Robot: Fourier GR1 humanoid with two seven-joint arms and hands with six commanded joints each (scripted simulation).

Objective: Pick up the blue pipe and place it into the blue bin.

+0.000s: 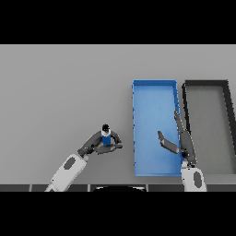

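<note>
The blue pipe (106,137) is a short upright piece with a dark cap, standing on the grey table left of the blue bin (154,94). My left hand (97,144) has its fingers and thumb curled round the pipe from the left and below. The blue bin is a long rectangular tray just right of centre. My right hand (182,138) reaches over the bin's right wall with straight fingers and its thumb spread out above the bin floor, holding nothing.
A black bin (226,87) with a grey floor stands directly right of the blue bin, their walls nearly touching. The grey table (60,87) stretches to the left and far side.
</note>
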